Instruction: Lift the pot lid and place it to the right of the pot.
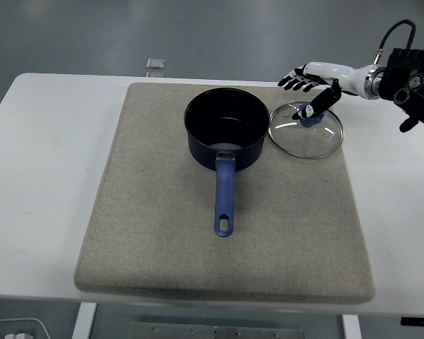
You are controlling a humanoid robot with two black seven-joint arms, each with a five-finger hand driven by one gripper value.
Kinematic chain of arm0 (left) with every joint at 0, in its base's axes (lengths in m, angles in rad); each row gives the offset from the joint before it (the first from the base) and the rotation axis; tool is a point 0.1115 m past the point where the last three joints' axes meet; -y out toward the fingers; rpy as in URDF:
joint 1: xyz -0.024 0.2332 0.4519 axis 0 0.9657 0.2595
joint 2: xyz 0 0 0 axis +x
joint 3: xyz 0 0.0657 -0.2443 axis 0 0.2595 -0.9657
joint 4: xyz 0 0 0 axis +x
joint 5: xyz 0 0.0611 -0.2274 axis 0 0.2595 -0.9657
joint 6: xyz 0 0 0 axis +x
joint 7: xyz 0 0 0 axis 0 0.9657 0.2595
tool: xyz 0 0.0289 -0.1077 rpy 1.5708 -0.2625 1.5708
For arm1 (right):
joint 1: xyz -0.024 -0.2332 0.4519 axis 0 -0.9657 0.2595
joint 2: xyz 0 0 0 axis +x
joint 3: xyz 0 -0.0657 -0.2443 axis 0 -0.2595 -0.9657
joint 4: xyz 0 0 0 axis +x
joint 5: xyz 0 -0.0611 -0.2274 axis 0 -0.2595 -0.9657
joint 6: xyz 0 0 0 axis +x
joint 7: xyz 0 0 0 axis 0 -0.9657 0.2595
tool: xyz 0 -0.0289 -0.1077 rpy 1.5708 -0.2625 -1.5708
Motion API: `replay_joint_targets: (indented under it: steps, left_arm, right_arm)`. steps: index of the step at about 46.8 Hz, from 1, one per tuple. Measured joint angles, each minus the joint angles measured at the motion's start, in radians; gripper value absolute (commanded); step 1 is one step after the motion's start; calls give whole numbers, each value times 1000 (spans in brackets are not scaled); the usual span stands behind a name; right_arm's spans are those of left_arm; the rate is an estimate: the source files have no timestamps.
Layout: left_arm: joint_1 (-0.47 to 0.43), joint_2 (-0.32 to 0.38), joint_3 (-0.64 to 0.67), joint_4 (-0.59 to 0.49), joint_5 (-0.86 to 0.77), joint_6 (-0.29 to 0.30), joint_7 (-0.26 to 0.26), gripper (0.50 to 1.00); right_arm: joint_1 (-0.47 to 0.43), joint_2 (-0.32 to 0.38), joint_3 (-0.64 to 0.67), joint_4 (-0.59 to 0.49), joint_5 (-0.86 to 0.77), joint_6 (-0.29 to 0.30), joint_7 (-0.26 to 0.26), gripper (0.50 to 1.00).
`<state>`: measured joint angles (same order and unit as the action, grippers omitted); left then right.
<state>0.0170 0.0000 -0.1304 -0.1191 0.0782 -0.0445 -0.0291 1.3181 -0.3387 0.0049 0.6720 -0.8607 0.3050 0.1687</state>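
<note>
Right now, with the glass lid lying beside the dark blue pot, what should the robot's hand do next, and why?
Probably draw the right hand up and back toward the table's right edge. The round glass lid with the blue knob lies flat on the beige mat, right of the dark blue saucepan, and the fingers are spread, holding nothing.
</note>
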Motion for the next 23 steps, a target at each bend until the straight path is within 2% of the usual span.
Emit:
replay_joint_targets:
  steps: [8,23]
  left_arm:
    - [0,0,0,0,0,0,0,1000]
    - [0,0,0,0,0,0,0,1000]
  right_arm:
    - [0,5,26,0,137,-6,0,917]
    - [-34,9,166,-1,243,5,-2,915]
